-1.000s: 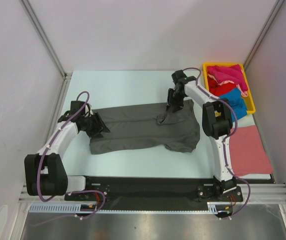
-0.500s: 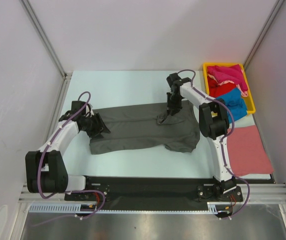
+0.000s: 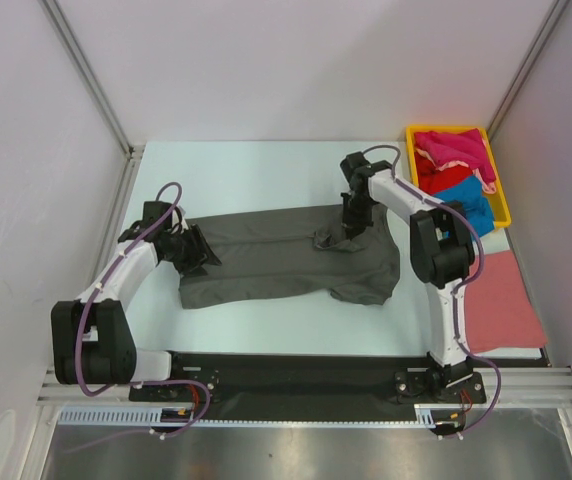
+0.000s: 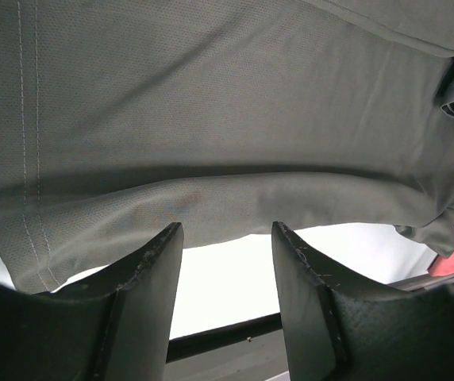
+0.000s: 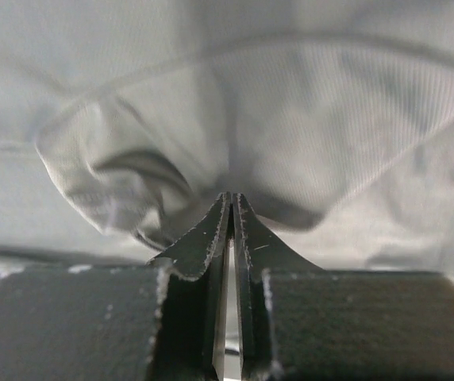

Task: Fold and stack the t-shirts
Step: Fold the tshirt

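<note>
Since a second ago the right gripper (image 3: pixel 352 226) has closed and its arm has shifted a little toward the bottom of the top view, while the left arm has stayed where it was. Its two fingers now sit pressed together in the right wrist view, their tips (image 5: pixel 231 195) pinching a bunched fold of the dark grey t-shirt (image 3: pixel 276 256), so the cloth puckers around them. That pinch falls in the upper right part of the shirt, which lies spread across the middle of the table (image 3: pixel 246 170), wrinkled along its right side. The left gripper (image 3: pixel 196 252) rests at the shirt's left edge, unclenched: in the left wrist view its fingers (image 4: pixel 151 262) stand apart with bare table between them, and the plain edge of the grey cloth (image 4: pixel 227 103) lies just beyond their tips, not grasped. At the upper right of the top view a yellow tray (image 3: pixel 446 127) holds a magenta shirt (image 3: pixel 452 148), a red shirt (image 3: pixel 444 178) and a bright blue shirt (image 3: pixel 474 208), crumpled together. Below the tray, along the right edge of the table, a salmon-pink shirt (image 3: pixel 501 300) lies flat.
</note>
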### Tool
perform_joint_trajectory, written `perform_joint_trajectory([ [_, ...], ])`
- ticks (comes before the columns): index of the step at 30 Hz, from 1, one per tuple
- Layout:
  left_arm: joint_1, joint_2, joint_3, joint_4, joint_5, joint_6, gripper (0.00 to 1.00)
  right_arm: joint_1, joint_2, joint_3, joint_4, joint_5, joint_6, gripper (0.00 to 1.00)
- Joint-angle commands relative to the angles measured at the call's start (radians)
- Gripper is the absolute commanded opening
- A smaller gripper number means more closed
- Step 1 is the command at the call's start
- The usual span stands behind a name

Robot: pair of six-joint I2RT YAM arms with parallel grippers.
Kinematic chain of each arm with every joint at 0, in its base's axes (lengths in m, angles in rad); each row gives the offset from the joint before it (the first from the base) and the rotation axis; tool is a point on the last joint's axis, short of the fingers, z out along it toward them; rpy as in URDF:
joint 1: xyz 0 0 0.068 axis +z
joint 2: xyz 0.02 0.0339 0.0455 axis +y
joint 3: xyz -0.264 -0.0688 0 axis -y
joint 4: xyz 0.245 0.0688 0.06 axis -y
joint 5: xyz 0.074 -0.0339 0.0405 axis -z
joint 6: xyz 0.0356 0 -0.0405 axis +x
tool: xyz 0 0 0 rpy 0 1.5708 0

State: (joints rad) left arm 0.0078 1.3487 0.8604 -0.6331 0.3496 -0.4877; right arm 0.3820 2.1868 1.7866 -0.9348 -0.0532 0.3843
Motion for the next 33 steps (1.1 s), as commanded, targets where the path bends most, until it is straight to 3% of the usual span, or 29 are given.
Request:
perform_joint_trajectory([
  [1,0.000,0.001,0.012,0.026,0.025,0.018,0.54,0.001,-0.100,-0.062,0.022,-0.030,0.018,0.07],
  [10,0.000,-0.008,0.003,0.027,0.025,0.012,0.55,-0.018,-0.242,-0.295,0.071,-0.118,0.054,0.16],
  [15,0.000,-0.010,0.000,0.023,0.023,0.008,0.55,-0.072,-0.329,-0.351,0.198,-0.344,0.044,0.31],
  [17,0.000,-0.016,0.000,0.024,0.025,0.006,0.55,-0.135,-0.326,-0.358,0.329,-0.487,0.083,0.34],
  [19,0.000,-0.016,-0.001,0.026,0.031,-0.002,0.55,-0.175,-0.236,-0.357,0.431,-0.597,0.137,0.31],
  [23,0.000,-0.014,0.000,0.027,0.054,-0.015,0.55,-0.181,-0.099,-0.349,0.715,-0.805,0.308,0.06],
  [29,0.000,-0.057,-0.001,-0.002,0.035,-0.009,0.55,-0.166,-0.042,-0.444,1.039,-0.890,0.487,0.01],
  [33,0.000,-0.077,-0.011,-0.011,0.028,-0.008,0.55,-0.141,0.007,-0.481,1.062,-0.912,0.524,0.00],
])
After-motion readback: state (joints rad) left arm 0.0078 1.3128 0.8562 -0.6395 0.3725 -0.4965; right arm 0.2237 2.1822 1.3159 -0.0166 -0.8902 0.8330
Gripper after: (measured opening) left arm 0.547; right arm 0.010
